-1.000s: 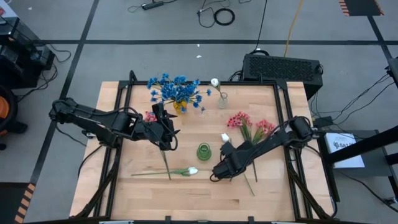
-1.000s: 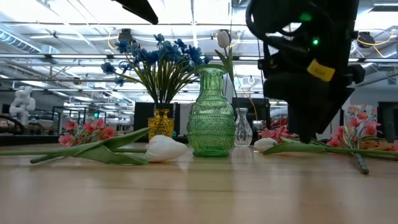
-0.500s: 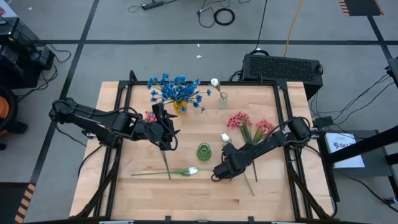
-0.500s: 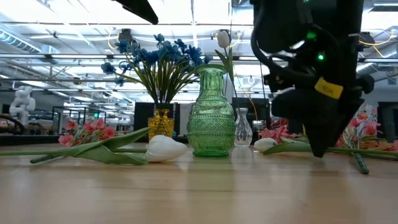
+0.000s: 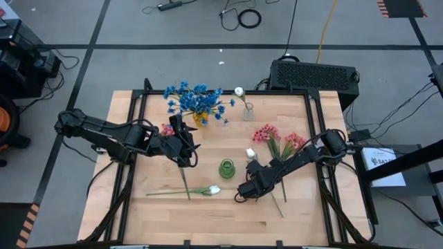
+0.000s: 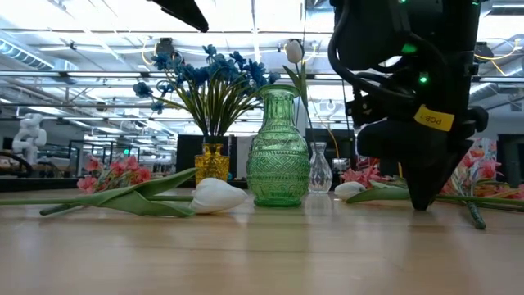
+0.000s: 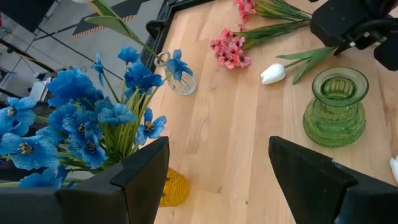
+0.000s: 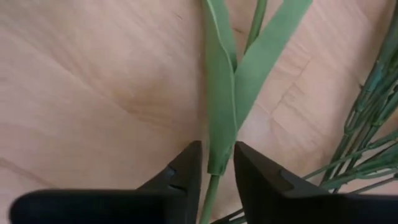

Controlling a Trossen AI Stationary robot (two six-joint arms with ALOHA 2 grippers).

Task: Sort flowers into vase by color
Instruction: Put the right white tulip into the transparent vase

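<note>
A white tulip point(image 5: 250, 153) lies on the table right of the empty green vase point(image 5: 227, 168). My right gripper point(image 8: 217, 171) points steeply down and is closing on the tulip's stem point(image 6: 385, 195). My left gripper point(image 7: 217, 180) hangs open in the air near the blue flowers point(image 5: 197, 102), which stand in an amber vase point(image 6: 212, 162). Another white tulip point(image 5: 213, 189) lies flat near the front. One white tulip point(image 5: 239, 91) stands in a small clear vase point(image 5: 248, 111). Pink flowers point(image 5: 280, 138) lie at the right, and one pink sprig point(image 5: 167, 129) lies under the left arm. My right gripper has the tulip between its two fingers point(image 8: 186, 171) where the two leaves join the stem point(image 8: 219, 163). The fingers come from above, pointing steeply down, and lie across the stem. The tulip lies flat on the table.
Stems of the pink flowers point(image 8: 367, 124) lie close beside my right gripper. A black box point(image 5: 315, 75) stands behind the table's far right edge. There is bare wood along the front edge point(image 5: 208, 221).
My right gripper has sunk a little, down onto the tulip stem on the table. The tulip has not moved.
</note>
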